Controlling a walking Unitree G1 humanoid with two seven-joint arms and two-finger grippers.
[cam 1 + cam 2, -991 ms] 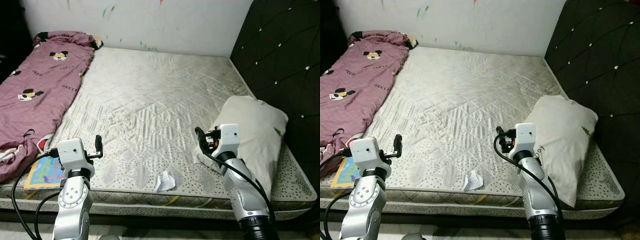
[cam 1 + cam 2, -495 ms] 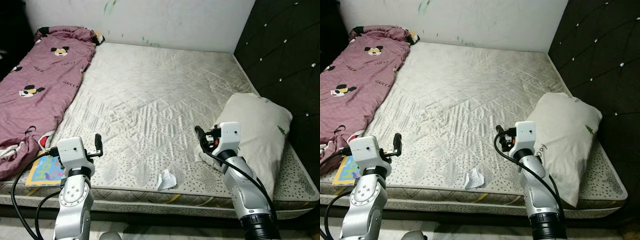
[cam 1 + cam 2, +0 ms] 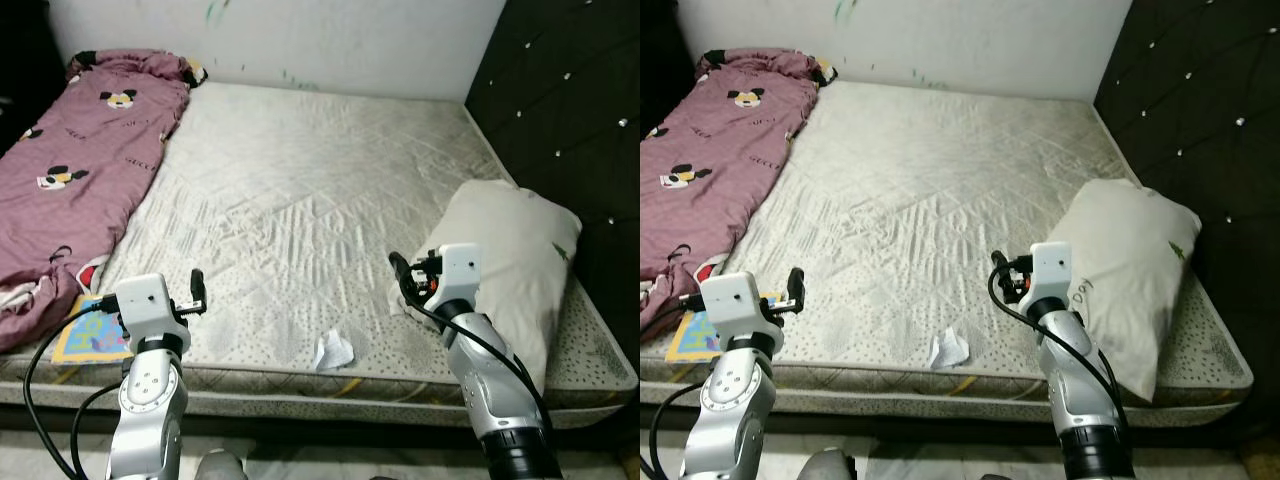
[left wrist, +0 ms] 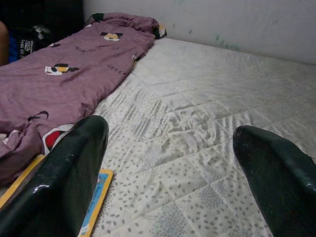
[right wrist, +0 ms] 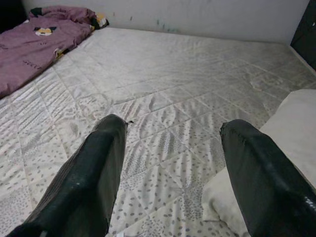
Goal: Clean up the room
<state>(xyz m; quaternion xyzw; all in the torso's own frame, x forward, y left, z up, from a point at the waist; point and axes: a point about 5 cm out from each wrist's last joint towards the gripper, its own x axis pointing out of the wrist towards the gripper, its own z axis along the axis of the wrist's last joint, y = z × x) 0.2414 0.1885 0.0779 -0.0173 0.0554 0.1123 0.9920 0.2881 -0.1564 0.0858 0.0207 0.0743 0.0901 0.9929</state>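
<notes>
Fingers [image 5: 106, 163] spread, crumpled paper [image 3: 332, 352], pillow [image 3: 505, 250], quilt [image 3: 75, 180]

Bare quilted bed [image 3: 300, 190], no sheet. Purple cartoon-print blanket [image 3: 70, 180] along left side. White pillow [image 3: 505, 265] at right, near dark headboard. Crumpled paper scrap [image 3: 332, 352] near front edge. Colourful book [image 3: 85, 340] at front left corner, beside blanket.

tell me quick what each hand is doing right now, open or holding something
Left hand: open, holding nothing, above the mattress near its front edge.
Right hand: open, holding nothing, beside the pillow.
</notes>
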